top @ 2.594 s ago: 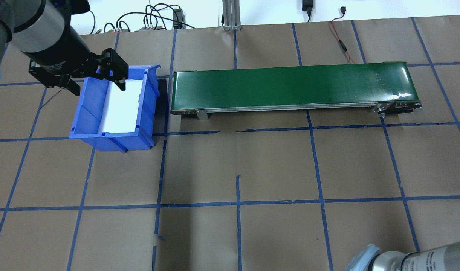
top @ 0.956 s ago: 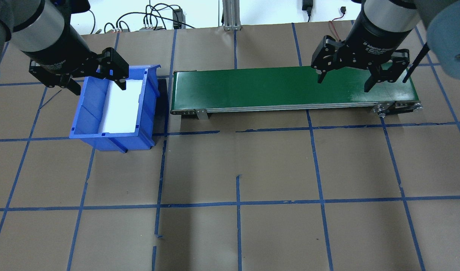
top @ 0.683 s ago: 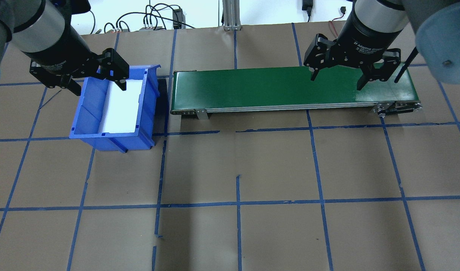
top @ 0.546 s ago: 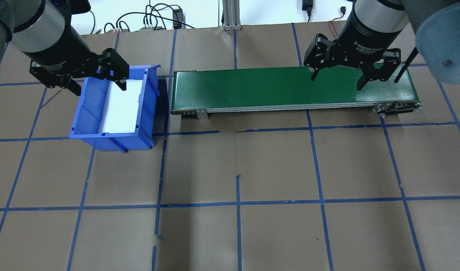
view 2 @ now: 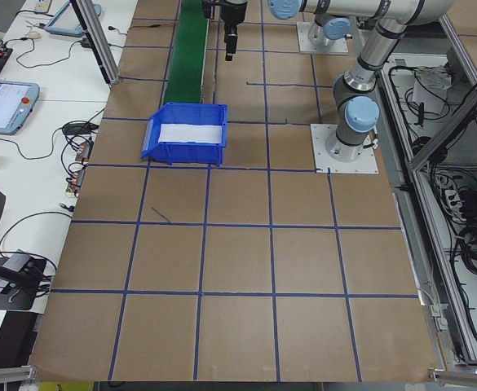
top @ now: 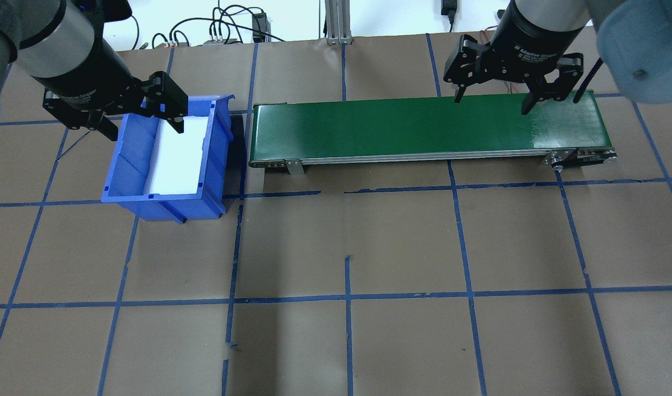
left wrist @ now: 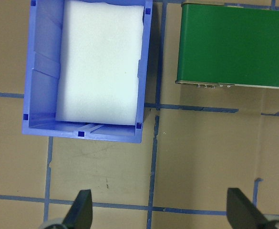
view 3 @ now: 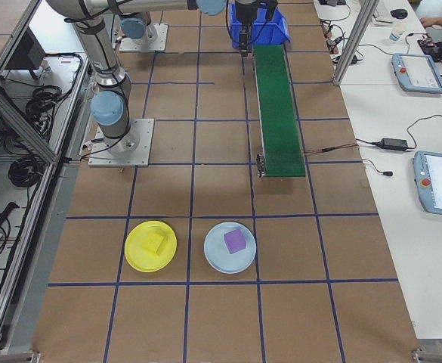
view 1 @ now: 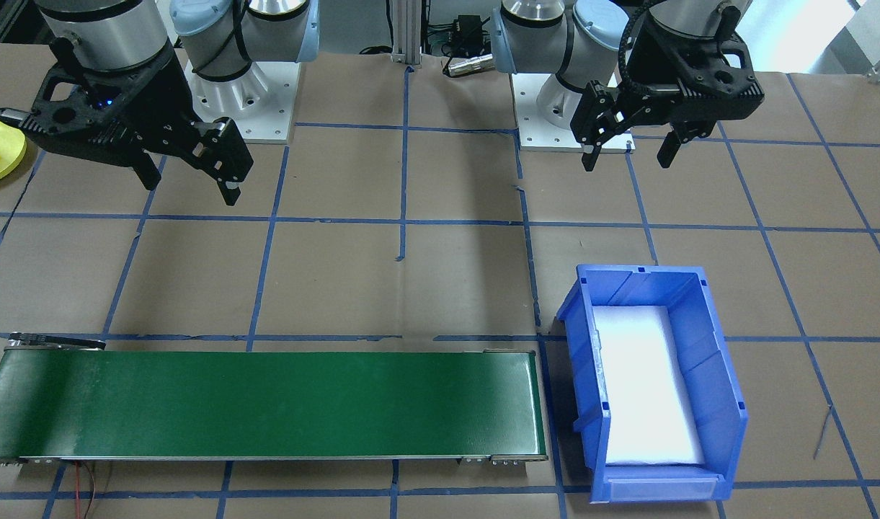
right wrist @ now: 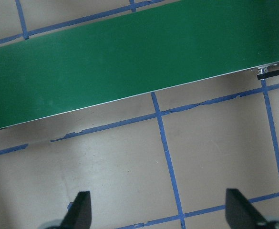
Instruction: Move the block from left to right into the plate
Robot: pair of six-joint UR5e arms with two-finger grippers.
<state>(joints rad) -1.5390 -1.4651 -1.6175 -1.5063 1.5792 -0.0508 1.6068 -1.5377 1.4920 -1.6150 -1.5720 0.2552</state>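
Note:
The yellow plate [view 3: 139, 259] lies on the table beyond the belt's right end, and a yellow block [view 3: 155, 242] rests in it. The front-facing view catches the plate [view 1: 1, 160] at its left edge. My left gripper [top: 145, 131] hangs open and empty above the table just beside the blue bin [top: 127, 165], whose white foam floor is bare. My right gripper [top: 491, 105] hovers open and empty over the table in front of the green belt [top: 402, 126]. In the front-facing view the left gripper [view 1: 625, 162] and right gripper [view 1: 191, 191] both hang high above the table.
A light blue plate [view 3: 217, 262] with a purple block [view 3: 236, 241] on it lies beside the yellow plate. The belt's top shows nothing on it. Cables run along the table's far edge. Brown paper with blue tape lines covers the table.
The right arm came in from the lower right to above the table in front of the belt, then drifted a little toward the far edge. The left gripper has not moved.

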